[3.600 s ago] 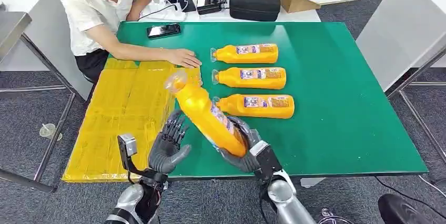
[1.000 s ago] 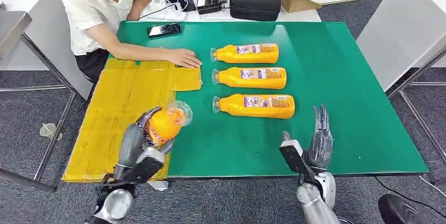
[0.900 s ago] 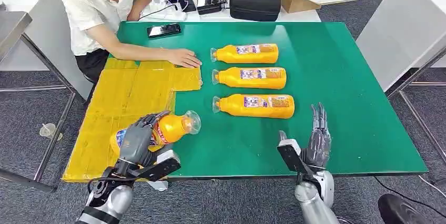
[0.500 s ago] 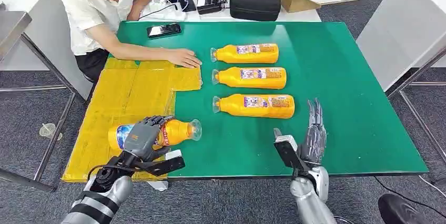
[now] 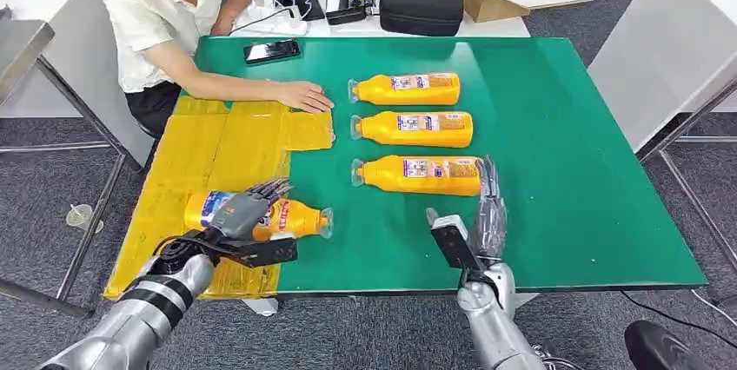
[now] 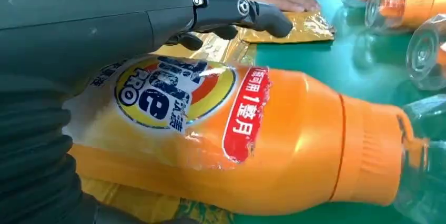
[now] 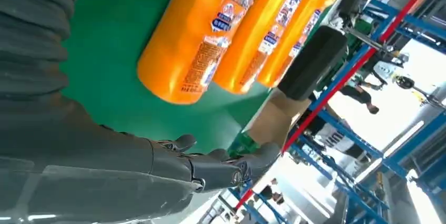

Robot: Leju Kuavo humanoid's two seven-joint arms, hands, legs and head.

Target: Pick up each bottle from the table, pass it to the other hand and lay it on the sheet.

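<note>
Left hand [image 5: 246,214] curls over the label end of the held bottle [image 5: 261,216], fingers draped across the top, thumb side under. That bottle lies on its side at about 7 o'clock on the table: body on the near edge of the yellow sheet [image 5: 204,161], clear cap poking toward 3 o'clock onto the green table [image 5: 565,127]. Risk: it is round and sits half off the sheet edge, so on release it may roll onto the green; a finger dragging the loose glossy label could also spin it. Look: orange plastic, wrinkled shiny wrap with a red strip, see-through cap. A person's hand [image 5: 304,95] rests flat on the sheet's far corner at 11 o'clock. Centre: three more bottles [image 5: 417,127] lie in a row, caps toward 9 o'clock, not touching each other. Right hand [image 5: 487,214] stands at 5 o'clock, fingers straight and spread, holding nothing, fingertips just beside the base of the nearest bottle [image 5: 421,175]; it could nudge that bottle away on approach.
</note>
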